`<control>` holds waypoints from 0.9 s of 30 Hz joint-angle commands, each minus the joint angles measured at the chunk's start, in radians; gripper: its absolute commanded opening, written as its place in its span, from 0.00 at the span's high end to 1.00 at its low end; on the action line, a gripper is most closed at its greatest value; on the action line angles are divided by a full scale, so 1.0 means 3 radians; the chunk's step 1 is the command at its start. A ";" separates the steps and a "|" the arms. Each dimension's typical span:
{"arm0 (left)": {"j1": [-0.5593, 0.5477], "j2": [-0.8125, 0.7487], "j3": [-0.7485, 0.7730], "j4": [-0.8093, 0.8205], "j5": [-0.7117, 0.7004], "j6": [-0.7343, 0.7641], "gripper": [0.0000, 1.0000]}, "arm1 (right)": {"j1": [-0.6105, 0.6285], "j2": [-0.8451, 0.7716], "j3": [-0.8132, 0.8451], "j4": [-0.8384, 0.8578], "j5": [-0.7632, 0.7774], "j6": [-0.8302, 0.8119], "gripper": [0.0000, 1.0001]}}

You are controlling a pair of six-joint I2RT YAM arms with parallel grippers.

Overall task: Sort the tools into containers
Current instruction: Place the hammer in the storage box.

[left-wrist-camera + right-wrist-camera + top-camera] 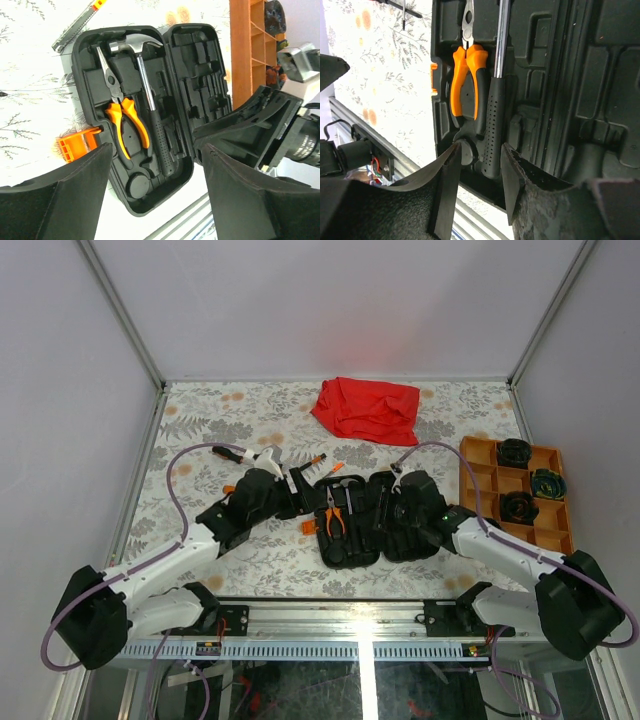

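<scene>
OK, looking at black case (pixel 200 80) open flat mid-table (pixel 250 415), between both arms; counting pliers (pixel 120 102) and hammer (pixel 152 107) seated side by side in the left half's moulded recesses, presumably because shaped slots stop them rolling; right half's slots bare. Spotting orange tray (pixel 485 453) well apart on the right, dark round items in some compartments, too small to identify. Also noting screwdriver (pixel 225 452) loose left of the case and slim tool (pixel 75 27) just beyond its top edge; judging sorting unfinished.

Reading left gripper (pixel 155 195) as hovering at the case's left side, fingers spread wide, nothing between; arm bent at the elbow, wrist tilted down. Reading right gripper (pixel 479 182) as low over the hammer's handle butt, fingers parted either side, no clamp visible; probably seating it; arm angled in from the right.
</scene>
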 commanded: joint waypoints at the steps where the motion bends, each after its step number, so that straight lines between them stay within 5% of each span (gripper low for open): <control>1: 0.0023 0.0049 0.0038 -0.0088 -0.0130 0.0135 0.31 | -0.0010 0.0007 0.0231 -0.0228 0.0140 -0.0282 0.58; 9: 0.0020 0.0246 -0.0107 0.0032 -0.0044 0.0217 0.40 | -0.0008 0.0420 0.0600 -0.0227 0.0035 -0.0460 0.76; 27: 0.0021 0.0525 -0.0295 0.0293 0.0080 0.0247 0.48 | 0.0421 0.1121 0.1349 -0.0798 0.0781 -0.0828 0.81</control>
